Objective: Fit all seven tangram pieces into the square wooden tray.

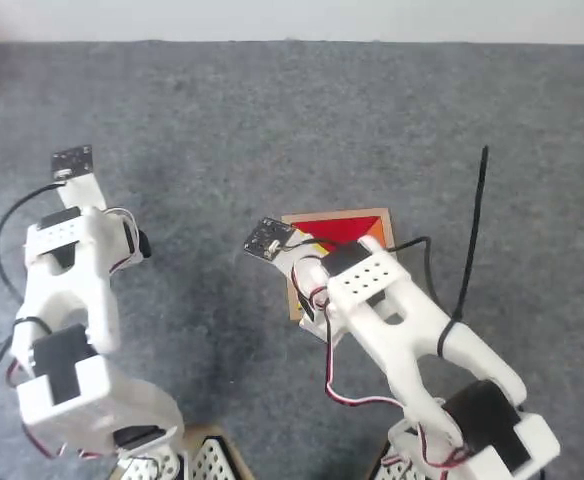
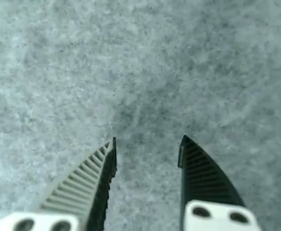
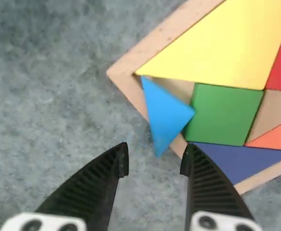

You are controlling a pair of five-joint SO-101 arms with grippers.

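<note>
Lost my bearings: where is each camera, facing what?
High view: fixed overhead, looking down; left arm, right arm, wooden tray show.
Left wrist view: on left arm, facing bare felt past open left gripper.
Right wrist view: on right arm, facing tray corner, blue triangle, past open right gripper.
Shared: high and right wrist both show the tray.

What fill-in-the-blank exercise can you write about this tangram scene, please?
1. The square piece in the wooden tray is ____.
2. The big triangle beside it is ____.
3. The small triangle lying askew across the tray's rim is light ____.
4. The left gripper and the right gripper are both ____.
Missing words: green; yellow; blue; open.
</note>
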